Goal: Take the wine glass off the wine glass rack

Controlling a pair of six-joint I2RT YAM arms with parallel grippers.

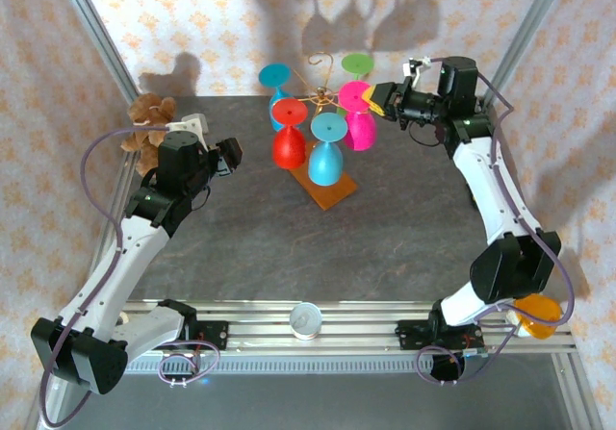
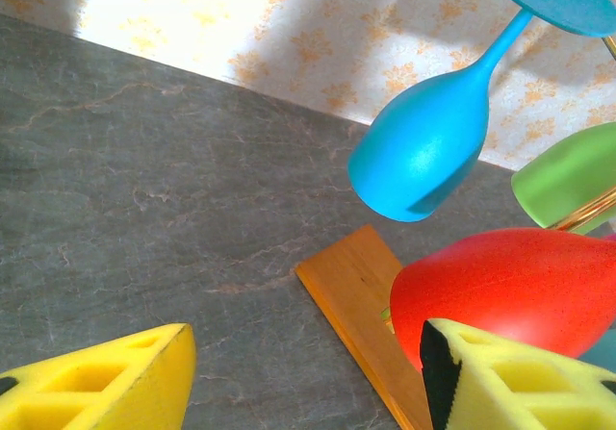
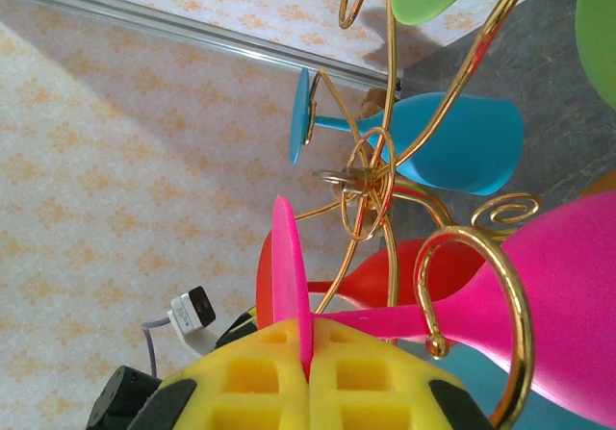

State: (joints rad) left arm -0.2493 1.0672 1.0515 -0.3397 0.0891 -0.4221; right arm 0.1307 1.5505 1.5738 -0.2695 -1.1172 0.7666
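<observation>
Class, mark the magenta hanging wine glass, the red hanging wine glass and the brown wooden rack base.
Magenta wine glass [image 3: 577, 295]: right wrist view, bowl.
Red wine glass [image 2: 510, 281]: left wrist view, bowl.
Brown wooden rack base [image 2: 358, 290]: left wrist view, bare top.

One camera looks down the table [image 1: 241, 247] from its near edge, while two wrist cameras face the wine glass rack [image 1: 332, 191] closely from opposite sides.

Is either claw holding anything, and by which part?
The right gripper pinches the pink wine glass by its round foot; the left gripper holds nothing.
</observation>
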